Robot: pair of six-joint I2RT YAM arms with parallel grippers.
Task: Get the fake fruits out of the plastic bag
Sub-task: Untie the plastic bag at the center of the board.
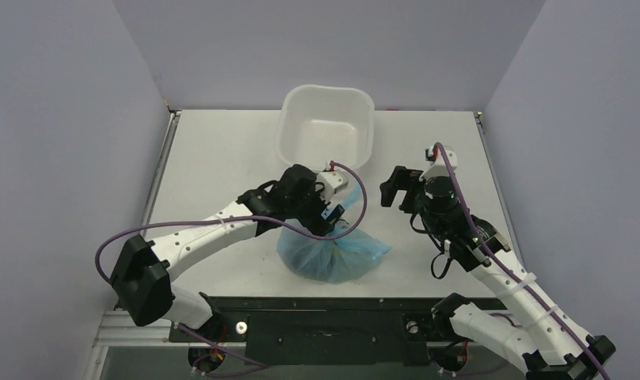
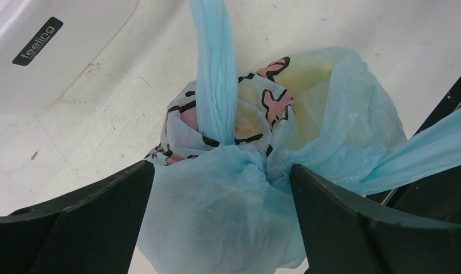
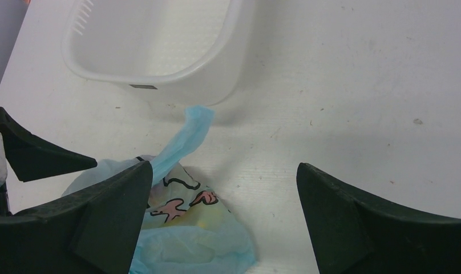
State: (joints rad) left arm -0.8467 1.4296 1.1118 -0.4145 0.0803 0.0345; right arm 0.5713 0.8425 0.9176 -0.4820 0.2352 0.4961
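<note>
Well, nothing out yet. Left gripper [image 1: 337, 214]: fingers spread, straddling knot [image 2: 248, 165], no pinch. Bag [image 1: 333, 255] just front of tub [image 1: 326, 127], tied shut; fruits [image 2: 308, 80] inside, yellow showing through. Right gripper [image 3: 224, 171] front-right of tub: fingers spread, empty. Untying, emptying all left.

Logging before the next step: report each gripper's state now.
Left gripper: open, jaws straddling the tied plastic bag.
Right gripper: open, holding nothing.

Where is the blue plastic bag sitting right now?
In the top view the plastic bag lies on the table near its front edge, about centre, nearer than the white tub, with the left gripper open astride its knotted top.
</note>
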